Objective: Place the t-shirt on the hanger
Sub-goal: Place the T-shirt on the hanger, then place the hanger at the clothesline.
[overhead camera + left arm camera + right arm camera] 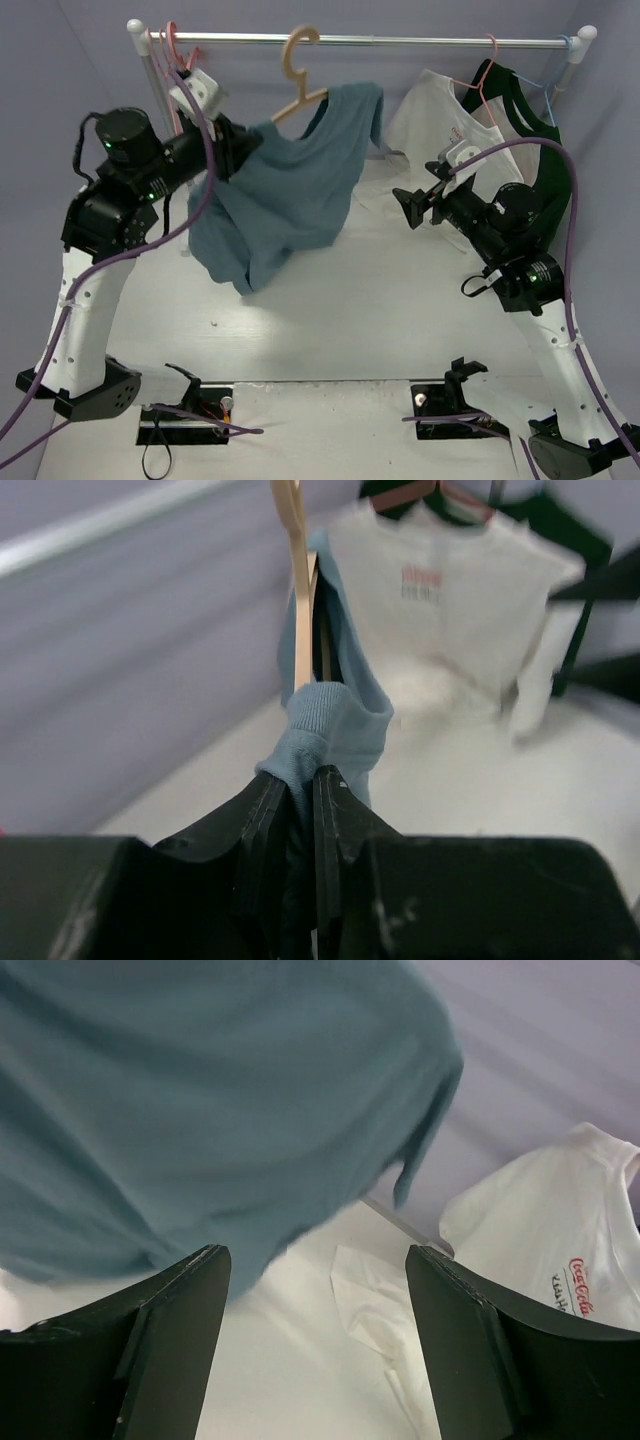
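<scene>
Top view: t-shirt (285, 195) sits upper-centre of frame. Its upper-right part is draped over the hanger (300, 85); the rest sags in a bunch down and left toward the table (380, 300). Can't tell if the lowest fold touches the table. Hanger hook is near the rail (400, 40), not hung on it, along the top of frame. Hanger is tilted, w/ one bare arm sloping down-left and the other under the cloth.

Left gripper (303, 780): fingers pinched almost together on a ribbed edge of the tee. In left wrist view the cloth bulges up just above the tips, w/ the hanger arm right behind it, mid-top of frame.

Right gripper (315, 1255): fingers spread wide, holding nothing. In top view it's right of centre, pointing toward the tee but apart from it. In right wrist view the tee fills the upper left.

White t-shirt (430, 120) w/ small red print hangs upper right, lower part lying on the table. Dark green and white shirt (525, 110) hangs just beside it, further right.
</scene>
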You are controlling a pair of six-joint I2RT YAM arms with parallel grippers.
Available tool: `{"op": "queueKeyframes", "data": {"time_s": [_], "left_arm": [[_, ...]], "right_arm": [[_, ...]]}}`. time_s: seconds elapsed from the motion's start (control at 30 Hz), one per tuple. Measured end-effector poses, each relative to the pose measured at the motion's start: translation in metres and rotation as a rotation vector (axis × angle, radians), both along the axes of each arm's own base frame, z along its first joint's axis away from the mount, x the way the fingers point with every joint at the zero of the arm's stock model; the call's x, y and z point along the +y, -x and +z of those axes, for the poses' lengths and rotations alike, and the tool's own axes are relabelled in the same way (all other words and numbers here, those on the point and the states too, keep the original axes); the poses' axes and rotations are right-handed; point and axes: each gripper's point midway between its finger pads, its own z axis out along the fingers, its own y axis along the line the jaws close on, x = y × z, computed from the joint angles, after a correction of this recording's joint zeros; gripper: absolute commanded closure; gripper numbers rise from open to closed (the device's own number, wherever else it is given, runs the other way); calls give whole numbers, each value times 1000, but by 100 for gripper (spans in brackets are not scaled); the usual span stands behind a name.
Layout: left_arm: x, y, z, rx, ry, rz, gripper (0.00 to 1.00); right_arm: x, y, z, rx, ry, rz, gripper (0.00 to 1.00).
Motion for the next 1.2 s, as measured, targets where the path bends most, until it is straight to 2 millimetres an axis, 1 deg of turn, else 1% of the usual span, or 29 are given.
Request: {"op": "queueKeyframes", "data": {"time_s": [0.07,0.1,0.17,0.2,0.23,0.3,0.43,0.5,0.57,0.7,0.77,0.87,0.93,1.2], "left_arm": [[1,0,42,-54,69,18,100],[3,1,56,-71,95,29,100],[9,3,68,-73,122,58,100],[11,5,69,-60,128,69,100],[12,6,67,-41,131,74,100],[14,5,55,9,126,93,100],[11,0,5,151,92,112,100],[9,-2,-9,206,79,119,100],[9,-6,-10,221,76,129,100],[15,-15,3,179,101,184,100],[19,-20,6,151,121,217,100],[23,-31,1,132,136,266,100],[23,-41,-2,131,142,288,100],[13,-93,-6,116,150,369,100]], "right_arm": [[-3,-1,1,3,-8,-20,28],[-4,-2,0,6,-10,-29,27],[-7,-4,-2,15,-15,-50,28],[-8,-5,-4,20,-17,-57,28],[-8,-6,-5,24,-17,-63,28],[-9,-7,-10,33,-17,-72,28],[-9,-9,-16,49,-14,-77,28],[-9,-9,-16,49,-14,-77,28],[-9,-9,-16,48,-15,-77,28],[-9,-10,-17,48,-17,-76,28],[-9,-10,-19,50,-17,-76,28],[-8,-11,-21,54,-16,-76,28],[-8,-11,-21,54,-16,-75,28],[-5,-11,-25,65,-12,-58,29]]}}
